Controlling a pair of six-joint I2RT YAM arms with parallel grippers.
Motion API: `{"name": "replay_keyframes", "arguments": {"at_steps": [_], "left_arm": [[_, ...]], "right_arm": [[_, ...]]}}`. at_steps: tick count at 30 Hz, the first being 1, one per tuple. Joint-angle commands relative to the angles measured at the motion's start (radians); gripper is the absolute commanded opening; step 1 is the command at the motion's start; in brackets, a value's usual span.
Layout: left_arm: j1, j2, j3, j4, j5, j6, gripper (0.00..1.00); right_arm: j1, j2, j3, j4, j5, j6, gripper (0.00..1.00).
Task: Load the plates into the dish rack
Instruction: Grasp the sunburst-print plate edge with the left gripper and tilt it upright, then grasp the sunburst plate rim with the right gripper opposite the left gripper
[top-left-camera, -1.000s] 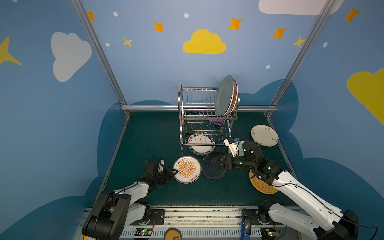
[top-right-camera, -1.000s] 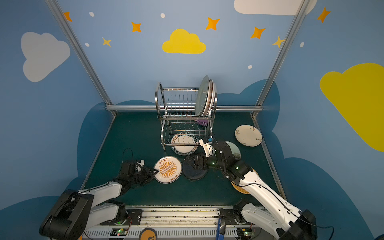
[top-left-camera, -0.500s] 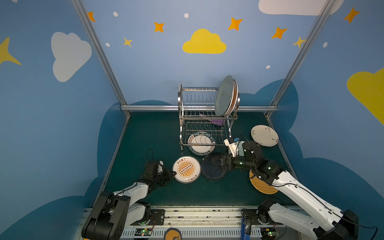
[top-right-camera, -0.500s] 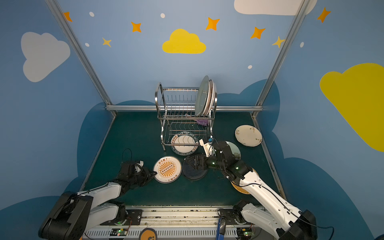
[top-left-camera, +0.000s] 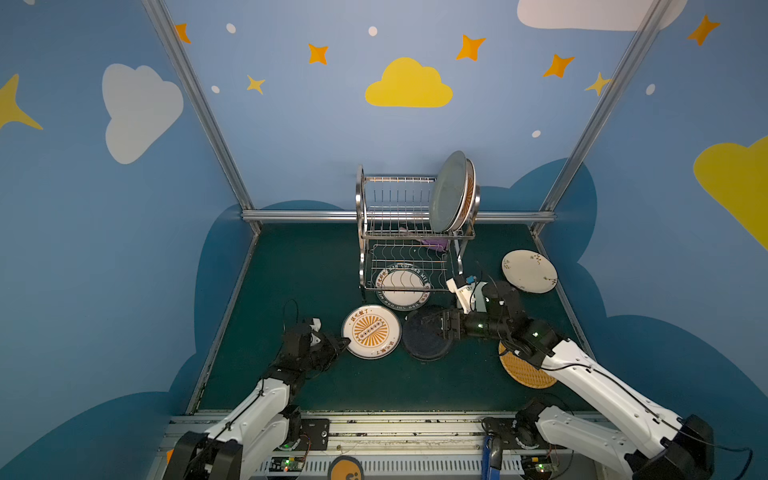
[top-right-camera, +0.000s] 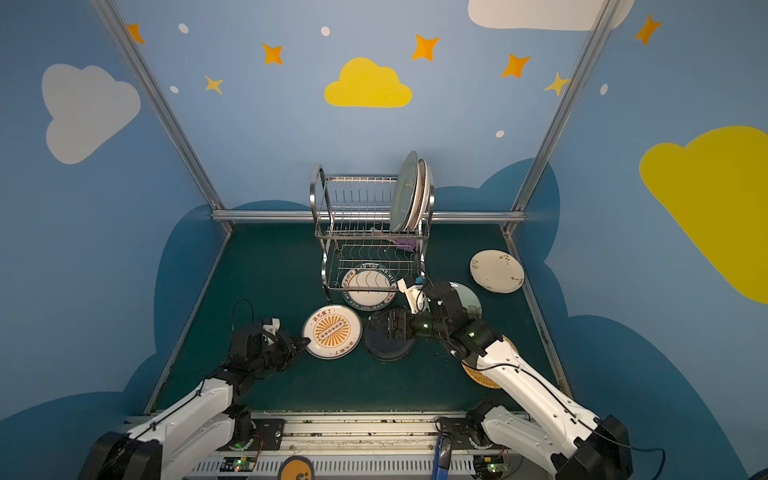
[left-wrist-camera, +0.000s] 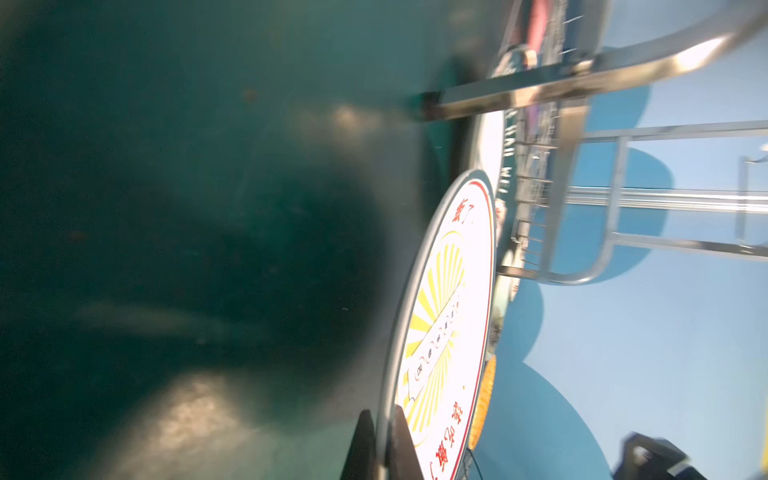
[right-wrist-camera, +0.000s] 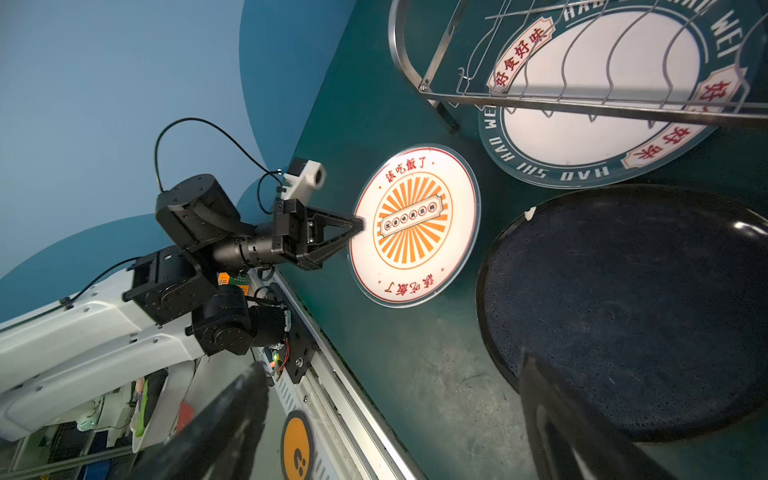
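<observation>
- Left fingers (left-wrist-camera: 360, 449) are closed on the rim of the sunburst plate (top-left-camera: 371, 331), one finger on each face of the edge. The grip is on the side of the plate nearest the table's left edge.
- The sunburst plate sits toward the front of the table (top-left-camera: 299, 270), a little left of centre. Cannot tell whether the gripped edge is off the surface.
- Right fingers (right-wrist-camera: 552, 415) are spread wide and hold nothing. One lies over the rim of the navy plate (top-left-camera: 426, 347), contact unclear; the other stands clear of it.
- The navy plate lies flat just to the right of the sunburst plate, with a narrow gap between them.
- The dish rack (top-left-camera: 399, 216) stands at the middle of the back edge. At the right end of its upper tier two plates stand upright: a pale green plate (top-left-camera: 446, 191), and an orange-patterned plate (top-left-camera: 470, 195) close against it.
- The lettered plate (top-left-camera: 402, 286) lies flat on the table under the lower tier, its front part past the rack.
- The floral plate (top-left-camera: 528, 271) lies flat by the right edge, toward the back.
- The woven plate (top-left-camera: 523, 372) lies front right, partly under the right arm.
- Another pale plate (top-right-camera: 469, 297) is partly hidden behind the right wrist.
</observation>
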Motion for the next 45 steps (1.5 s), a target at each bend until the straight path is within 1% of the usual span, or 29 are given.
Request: {"name": "replay_keyframes", "arguments": {"at_steps": [1, 5, 7, 9, 11, 13, 15, 19, 21, 25, 27, 29, 31, 33, 36, 38, 40, 41, 43, 44, 45], "left_arm": [[0.005, -0.148, 0.016, -0.07, 0.008, -0.066, 0.04], [-0.022, -0.354, -0.01, -0.047, 0.024, -0.168, 0.04], [-0.053, -0.431, -0.003, -0.043, 0.018, -0.196, 0.04], [-0.093, -0.462, 0.008, -0.032, -0.001, -0.208, 0.04], [-0.136, -0.459, 0.017, -0.007, -0.027, -0.211, 0.04], [-0.183, -0.423, 0.028, 0.042, -0.045, -0.207, 0.04], [-0.222, -0.377, 0.049, 0.056, -0.063, -0.185, 0.04], [-0.279, -0.288, 0.063, 0.149, -0.082, -0.177, 0.04], [-0.295, -0.264, 0.069, 0.169, -0.091, -0.173, 0.04], [-0.301, -0.244, 0.083, 0.169, -0.097, -0.16, 0.04], [-0.302, -0.236, 0.09, 0.158, -0.097, -0.15, 0.04], [-0.302, -0.232, 0.092, 0.165, -0.094, -0.15, 0.04], [-0.302, -0.226, 0.093, 0.17, -0.09, -0.144, 0.04], [-0.302, -0.226, 0.092, 0.171, -0.091, -0.14, 0.04], [-0.302, -0.228, 0.09, 0.163, -0.097, -0.129, 0.04], [-0.302, -0.223, 0.092, 0.155, -0.1, -0.119, 0.04], [-0.302, -0.216, 0.1, 0.136, -0.103, -0.1, 0.04], [-0.303, -0.208, 0.103, 0.126, -0.104, -0.089, 0.04], [-0.302, -0.196, 0.115, 0.113, -0.102, -0.061, 0.04], [-0.302, -0.191, 0.122, 0.1, -0.105, -0.048, 0.06], [-0.302, -0.186, 0.13, 0.09, -0.11, -0.035, 0.11]], "right_arm": [[-0.006, 0.012, 0.02, -0.007, 0.012, 0.017, 0.92], [-0.007, 0.022, 0.01, 0.02, 0.0, 0.063, 0.92], [-0.005, 0.044, 0.006, 0.055, -0.041, 0.103, 0.92], [-0.005, 0.075, 0.009, 0.094, -0.1, 0.153, 0.91], [-0.001, 0.107, 0.017, 0.135, -0.153, 0.193, 0.9], [0.008, 0.131, 0.023, 0.171, -0.178, 0.225, 0.88], [0.022, 0.143, 0.035, 0.182, -0.177, 0.224, 0.86], [0.039, 0.155, 0.056, 0.159, -0.149, 0.241, 0.79], [0.041, 0.157, 0.053, 0.16, -0.148, 0.256, 0.73], [0.036, 0.154, 0.046, 0.137, -0.14, 0.304, 0.5], [0.033, 0.147, 0.048, 0.126, -0.147, 0.304, 0.39], [0.033, 0.138, 0.046, 0.12, -0.144, 0.311, 0.35], [0.032, 0.131, 0.044, 0.117, -0.136, 0.322, 0.28], [0.034, 0.123, 0.04, 0.113, -0.128, 0.338, 0.25], [0.036, 0.116, 0.031, 0.114, -0.101, 0.406, 0.2], [0.042, 0.108, 0.025, 0.113, -0.069, 0.443, 0.12], [0.051, 0.096, 0.022, 0.107, -0.032, 0.471, 0.06], [0.059, 0.09, 0.02, 0.099, 0.004, 0.486, 0.0], [0.071, 0.088, 0.017, 0.094, 0.045, 0.516, 0.0], [0.077, 0.088, 0.017, 0.09, 0.065, 0.54, 0.0], [0.084, 0.088, 0.016, 0.085, 0.085, 0.561, 0.0]]}}
